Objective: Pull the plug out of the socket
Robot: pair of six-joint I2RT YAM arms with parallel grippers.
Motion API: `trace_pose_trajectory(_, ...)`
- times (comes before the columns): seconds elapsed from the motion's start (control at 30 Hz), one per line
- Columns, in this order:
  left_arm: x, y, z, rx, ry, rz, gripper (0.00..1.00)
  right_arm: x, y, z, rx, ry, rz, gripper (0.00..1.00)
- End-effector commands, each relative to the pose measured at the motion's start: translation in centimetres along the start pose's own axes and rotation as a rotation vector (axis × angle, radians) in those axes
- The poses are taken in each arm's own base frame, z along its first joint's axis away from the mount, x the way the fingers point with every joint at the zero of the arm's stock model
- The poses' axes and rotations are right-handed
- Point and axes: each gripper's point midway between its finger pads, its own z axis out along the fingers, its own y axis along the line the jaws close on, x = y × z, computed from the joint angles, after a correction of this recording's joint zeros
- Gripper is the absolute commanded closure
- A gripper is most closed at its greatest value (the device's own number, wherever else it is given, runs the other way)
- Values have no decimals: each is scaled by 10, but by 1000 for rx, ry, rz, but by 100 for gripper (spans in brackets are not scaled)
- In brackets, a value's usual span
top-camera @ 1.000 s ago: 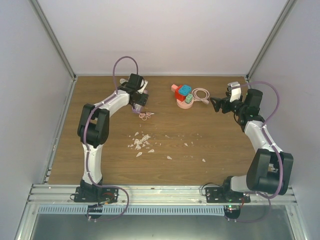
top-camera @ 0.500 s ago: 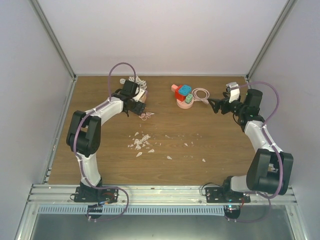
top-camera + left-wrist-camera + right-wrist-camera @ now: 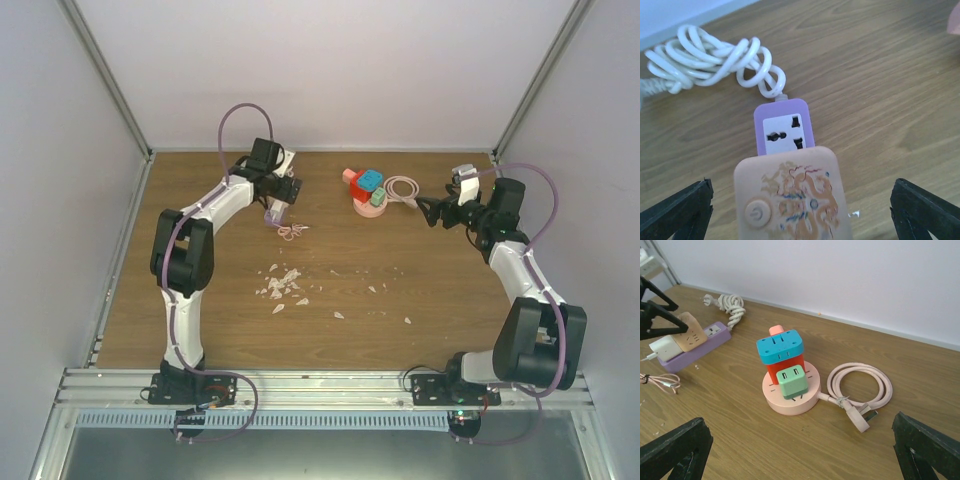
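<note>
Since half a second ago the left arm has swung back out: its elbow sits further right and its wrist has shifted toward the far wall, above the strip. The right arm has barely moved.

The left gripper (image 3: pixel 800 210) is spread wide, its two black fingertips (image 3: pixel 677 210) at the bottom corners of the wrist view, touching nothing. Between them, straight ahead, sits the peach plug (image 3: pixel 792 197) with a dragon print and a round button, seated on the purple strip (image 3: pixel 784 127). Just beyond the plug one white socket face of the strip lies bare. Past the strip's far end its white cord (image 3: pixel 710 57) lies coiled on the table (image 3: pixel 880 65). In the top view the gripper (image 3: pixel 280 195) hangs over the strip (image 3: pixel 274 213), with a small pink cable (image 3: pixel 293 232) just nearer the arm bases and white scraps (image 3: pixel 283 283) further back toward them.

The right gripper (image 3: pixel 800 455) is also open and empty, its fingertips (image 3: pixel 675 450) wide at the lower corners. Ahead of it stands a round pink socket (image 3: pixel 790 390) carrying a green plug (image 3: pixel 792 381), a red block and a blue adapter (image 3: pixel 781 346). Its pink cord (image 3: pixel 860 385) loops to the right. Far to the left lies the strip with a white charger (image 3: pixel 662 347) beside the peach plug.
</note>
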Motion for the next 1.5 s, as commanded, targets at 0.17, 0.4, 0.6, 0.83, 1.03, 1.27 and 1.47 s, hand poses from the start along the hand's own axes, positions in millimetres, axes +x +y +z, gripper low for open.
trace_pose_trajectory(0.17,17,0,31,5,58,-73,12,-3,-2,0,9,-10,-27,0)
trace_pose_trajectory(0.4,14,7,35,-28,38,-79,33,-1,-1,2,-2,-2,-20,0)
trace_pose_trajectory(0.6,21,4,31,-6,63,-26,40,-3,-1,0,2,-6,-27,1)
trace_pose_trajectory(0.83,48,-13,0,78,79,135,43,-4,3,-2,-11,-15,-40,0)
trace_pose_trajectory(1.03,90,-31,-24,177,110,265,49,-7,9,-1,-51,-19,-41,0)
trace_pose_trajectory(1.27,128,-53,-57,306,119,410,48,-10,16,-4,-82,-26,-61,0)
trace_pose_trajectory(1.47,155,-77,-85,452,120,518,49,-13,18,-5,-93,-35,-71,0)
